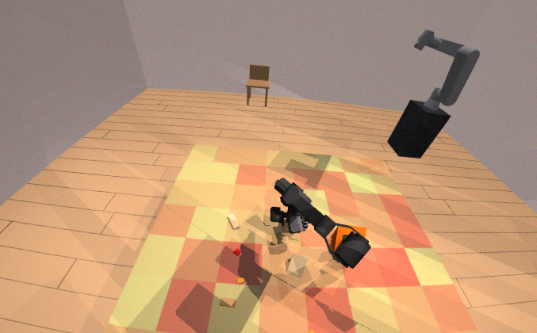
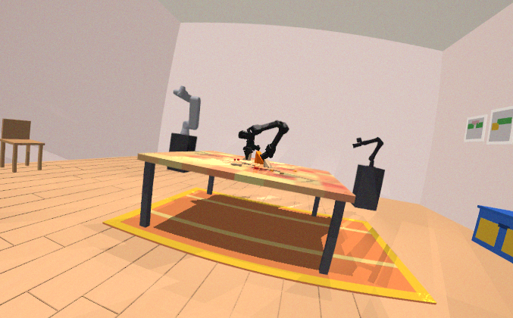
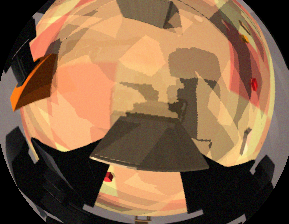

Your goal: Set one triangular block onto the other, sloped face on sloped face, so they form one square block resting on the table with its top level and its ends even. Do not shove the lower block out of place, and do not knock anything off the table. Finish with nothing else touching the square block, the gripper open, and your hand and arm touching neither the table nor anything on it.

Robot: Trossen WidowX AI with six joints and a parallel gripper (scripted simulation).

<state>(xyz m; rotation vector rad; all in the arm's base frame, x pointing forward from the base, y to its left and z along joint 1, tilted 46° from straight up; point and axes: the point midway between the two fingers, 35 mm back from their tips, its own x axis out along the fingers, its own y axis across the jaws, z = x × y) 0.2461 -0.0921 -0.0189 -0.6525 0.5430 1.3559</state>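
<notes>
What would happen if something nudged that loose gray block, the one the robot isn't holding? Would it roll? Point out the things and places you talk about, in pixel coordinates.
The loose block [image 1: 297, 264] [image 2: 266, 163] probably wouldn't roll: its sides are flat, its edges sharp. It looks stiff, so a low push would likely slide it whole. Tipping seems less likely, since it appears to taper upward from a wider base.

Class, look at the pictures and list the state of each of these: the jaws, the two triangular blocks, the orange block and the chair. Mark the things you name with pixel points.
Jaws: shut on a triangular block.
Gripped triangular block [image 3: 150, 147]: held between the jaws, not joined to the other.
Other triangular block [image 1: 297, 263] [image 3: 145, 12]: on the table, ungripped.
Orange block [image 3: 37, 82] [image 2: 258, 157]: on the table, near the arm's base.
Chair [image 1: 258, 83] [image 2: 20, 141]: upright on the floor, unoccupied.
</notes>
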